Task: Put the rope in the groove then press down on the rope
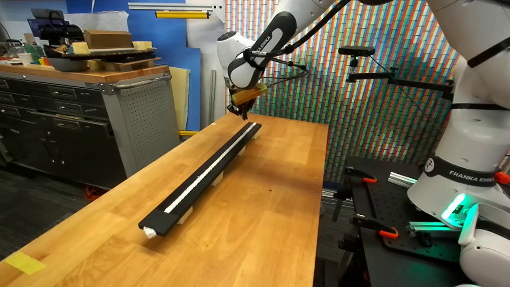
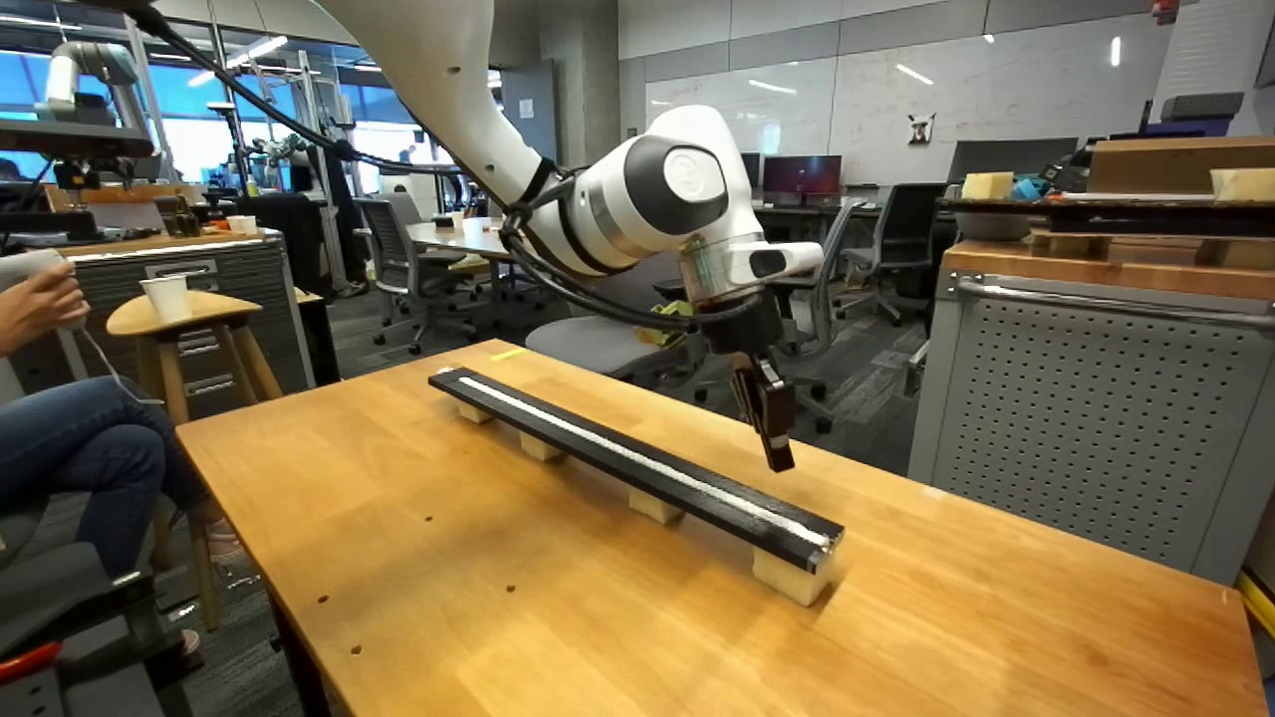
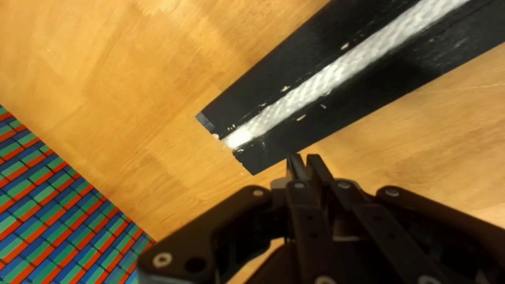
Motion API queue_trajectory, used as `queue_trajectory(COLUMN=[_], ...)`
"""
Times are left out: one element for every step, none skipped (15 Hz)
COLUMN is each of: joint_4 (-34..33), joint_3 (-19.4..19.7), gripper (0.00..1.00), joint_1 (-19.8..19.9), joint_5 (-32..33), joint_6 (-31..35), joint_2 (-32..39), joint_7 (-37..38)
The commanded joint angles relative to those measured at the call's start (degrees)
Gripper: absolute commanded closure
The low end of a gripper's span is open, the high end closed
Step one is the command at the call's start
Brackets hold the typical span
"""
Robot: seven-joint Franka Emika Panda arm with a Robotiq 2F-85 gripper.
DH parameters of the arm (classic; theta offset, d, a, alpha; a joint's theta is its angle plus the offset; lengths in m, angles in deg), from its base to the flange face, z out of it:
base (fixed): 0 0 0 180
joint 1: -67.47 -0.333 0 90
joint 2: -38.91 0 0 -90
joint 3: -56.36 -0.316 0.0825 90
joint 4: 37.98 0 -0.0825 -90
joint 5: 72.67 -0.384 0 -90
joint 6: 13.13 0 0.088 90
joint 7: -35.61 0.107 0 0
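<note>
A long black bar lies across the table, with the groove running along its top. The white rope stretches along that groove; in both exterior views it looks straight and seated for nearly the whole length. At one end of the bar a frayed white tuft pokes out. My gripper hangs above the table near the opposite end, clear of the bar. In the wrist view my gripper is shut with only a thin gap at the tips and nothing between them; the tips overlap the bar's side edge.
Several pale wooden blocks hold the bar off the wooden table. A grey cart stands past the table's long side. A seated person is near another corner. Yellow tape marks one table corner.
</note>
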Motion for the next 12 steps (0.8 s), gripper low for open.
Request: queue_trajectory(joint_4=[4.4,5.0,5.9,7.0,8.3,9.7,11.3,12.9,14.7,16.4,18.4,20.4], joint_3=[1.1,1.1,1.0,0.9,0.7,0.5,0.4,-0.1,-0.6,-1.1,-1.6,-2.4], gripper=[0.91,0.91,0.9,0.89,0.84,0.81,0.67,0.61,0.56,0.5,0.43,0.34], joint_1=[-3.7,-4.3,-5.1,-5.8,-6.3,-6.9,-7.7,-8.2,-8.7,-9.2,-9.6,-9.9], joint_5=[4.4,5.3,6.4,7.6,8.7,10.0,11.3,12.4,13.6,14.8,16.0,17.1], joint_6=[-1.1,-1.7,-2.4,-2.7,-2.9,-2.9,-2.9,-3.0,-2.9,-3.0,-2.8,-2.8], joint_2=[-5.1,-5.9,-7.0,-8.2,-9.4,-10.8,-12.2,-13.7,-15.2,-16.7,-18.4,-20.0], joint_7=[3.2,3.9,4.6,5.2,5.8,6.6,7.6,7.9,8.5,9.0,9.4,9.8])
